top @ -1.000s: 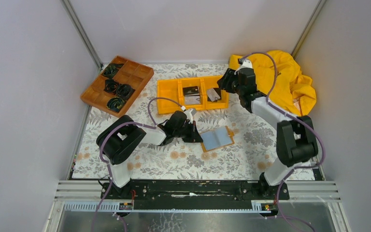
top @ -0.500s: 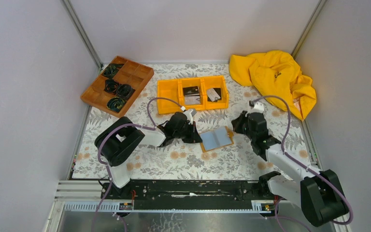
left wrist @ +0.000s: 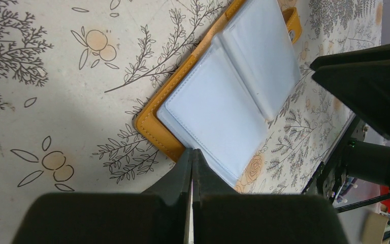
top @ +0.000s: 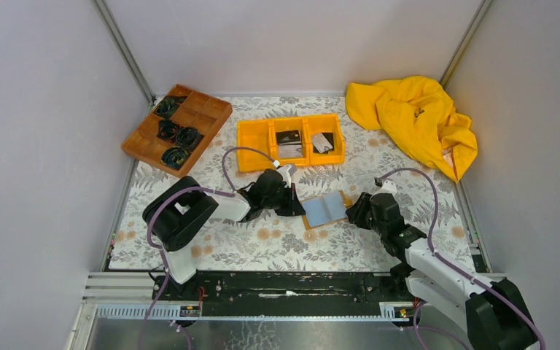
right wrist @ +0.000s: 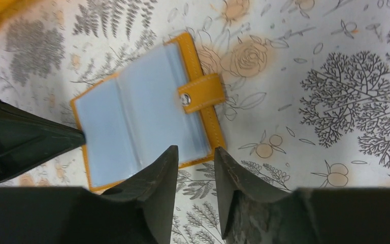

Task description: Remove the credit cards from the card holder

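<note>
The worktop (top: 262, 240) is covered in a flowery cloth, and both arms lean in over the middle of it.

The orange bin (top: 254, 138) sits well past both pincers, on the far side. Several credit cards lie in it, black ones (top: 288, 136) and pale ones (top: 323, 142).

The card holder (top: 327, 209) lies open and flat between the two pincers. Its long way runs from one pincer to the other, a bit slanted. The fold goes across the middle.

The left pincer (left wrist: 191, 155) is closed tight with nothing in it. Its tips sit right at the holder's edge on its own side. It looks like it is pinning that edge down.

The right pincer (right wrist: 195, 152) has its jaws a little way apart and holds nothing. It hangs just over the other end of the holder. The blue pockets (right wrist: 132, 122) lie straight ahead of its tips. This pincer is free, so it seems to be the one that will pull a card.

The snap tab (right wrist: 203, 93) sticks out at the right pincer's end, straight ahead of its tips.

The pockets look pale and smooth. I cannot tell if a card is in them.
</note>
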Action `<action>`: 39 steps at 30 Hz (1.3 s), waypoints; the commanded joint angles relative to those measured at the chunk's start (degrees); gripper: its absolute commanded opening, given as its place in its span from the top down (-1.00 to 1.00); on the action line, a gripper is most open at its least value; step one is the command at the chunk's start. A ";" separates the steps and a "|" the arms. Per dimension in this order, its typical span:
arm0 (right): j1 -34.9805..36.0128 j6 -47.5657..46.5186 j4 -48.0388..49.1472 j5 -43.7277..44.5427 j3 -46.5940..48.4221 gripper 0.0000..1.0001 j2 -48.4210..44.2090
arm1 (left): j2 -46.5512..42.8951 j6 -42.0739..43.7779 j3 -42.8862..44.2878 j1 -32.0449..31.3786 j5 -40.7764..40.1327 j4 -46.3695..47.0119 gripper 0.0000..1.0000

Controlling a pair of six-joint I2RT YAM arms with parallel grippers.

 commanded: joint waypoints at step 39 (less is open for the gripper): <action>0.46 -1.47 7.95 -3.39 2.81 0.21 10.62 | 0.73 1.58 0.16 -0.20 -1.98 -4.12 1.00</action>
